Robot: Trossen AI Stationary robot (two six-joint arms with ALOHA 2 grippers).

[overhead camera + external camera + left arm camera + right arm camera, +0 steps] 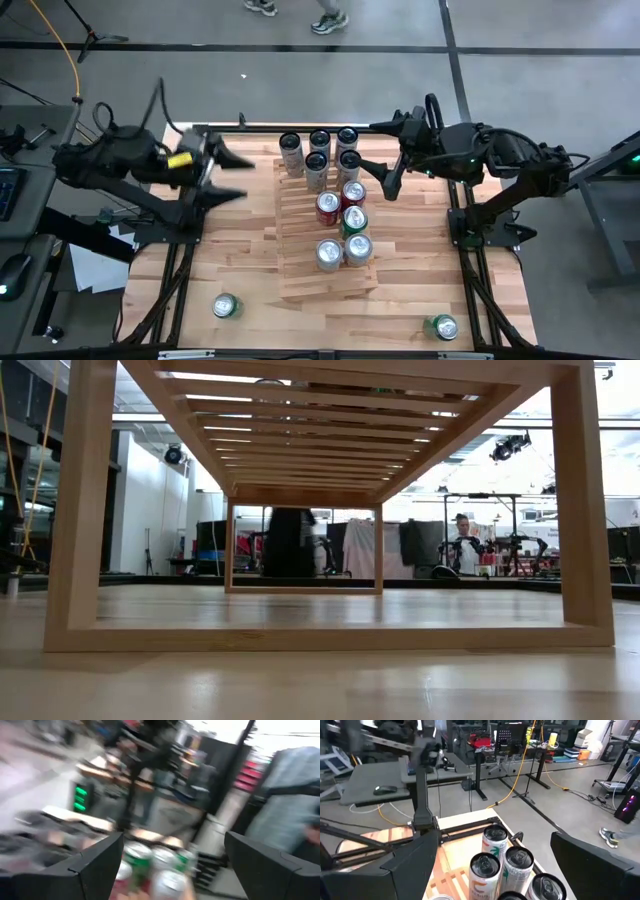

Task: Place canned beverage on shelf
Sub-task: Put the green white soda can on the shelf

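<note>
Overhead view, near to far. Two green cans lie on the tabletop (250, 250) by its near edge, well apart: one toward the left (226, 306), one toward the right (443, 326). The shelf (300, 215) sits mid-table, its long axis running near to far; its near end is bare slats. Standing on it, a silver pair (344, 251), then a green can (354, 218) and two red-topped cans (340, 200), then five white cans (320, 152) clustered at the far end. Bare tabletop flanks both long edges. Left gripper (228, 175) and right gripper (392, 158) hover at the far end, fingers spread wide, holding nothing.
</note>
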